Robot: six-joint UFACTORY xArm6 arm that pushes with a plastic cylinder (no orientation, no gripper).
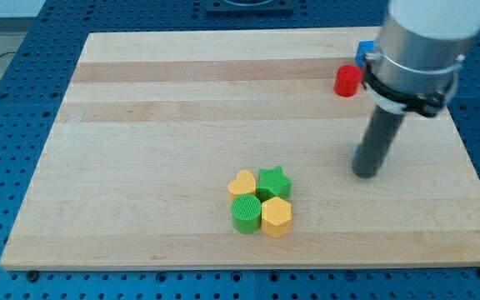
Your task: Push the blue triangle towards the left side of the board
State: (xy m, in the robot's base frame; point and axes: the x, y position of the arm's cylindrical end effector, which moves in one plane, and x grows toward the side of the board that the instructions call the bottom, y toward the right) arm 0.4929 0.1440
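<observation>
1. The blue triangle (357,153) is all but hidden; only a blue sliver shows at the left edge of the rod, right of centre on the table (182,108); its shape cannot be confirmed.
2. My tip (367,173) rests on or against that sliver; the arm carries no jaws, so there is nothing to hold apart or together.
3. Step in hand, by my judgement: contact made, push not completed; the next move calls for a steady leftward sweep, passing far of the central cluster.
4. Count: one blue block (362,52) at the far right; one red cylinder (347,81) beside it; near centre, one yellow heart (242,183), one green star (274,182), one green cylinder (245,213), one yellow hexagon (277,216), touching.
</observation>
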